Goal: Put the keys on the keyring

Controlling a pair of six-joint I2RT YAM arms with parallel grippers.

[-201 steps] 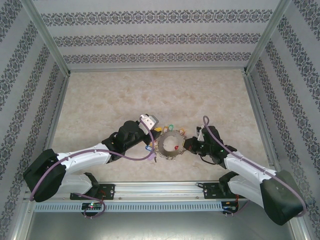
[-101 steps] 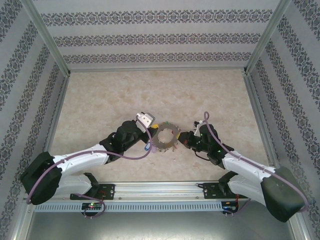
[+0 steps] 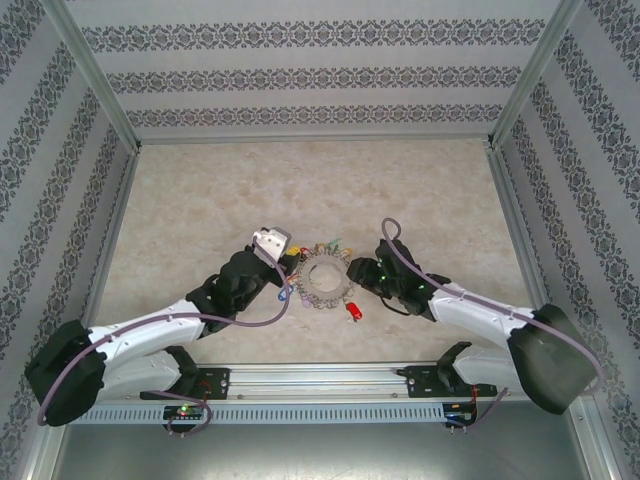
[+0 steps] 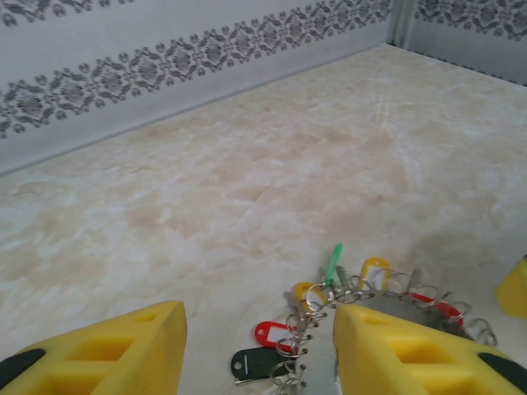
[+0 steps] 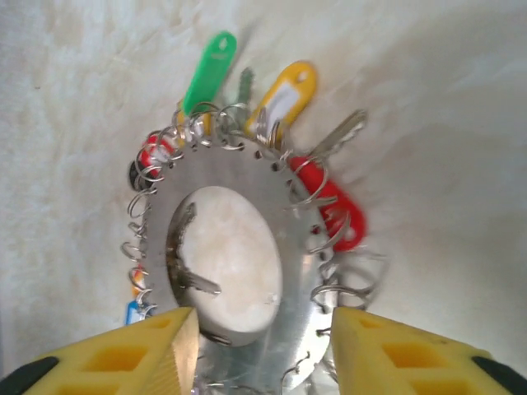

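Overhead, the table (image 3: 200, 190) is being left bare across its far half and along both side walls, so open room is being offered everywhere but the near middle. The left arm (image 3: 150, 325) and right arm (image 3: 480, 320) are being stretched low along the near edge, their elbows close to the side walls. The ring (image 5: 303, 263) is being kept flat between them. Its near rim is being cut off in the right wrist view, and one side is being hidden behind a finger in the left wrist view. The left gripper (image 4: 257, 317) is being held spread, with nothing pinched. The right gripper (image 5: 262, 317) is being held spread astride the rim; contact cannot be told. The red key (image 3: 353, 311), up over the ring at the right gripper a second ago, is now being shown on the table just beside the fringe.
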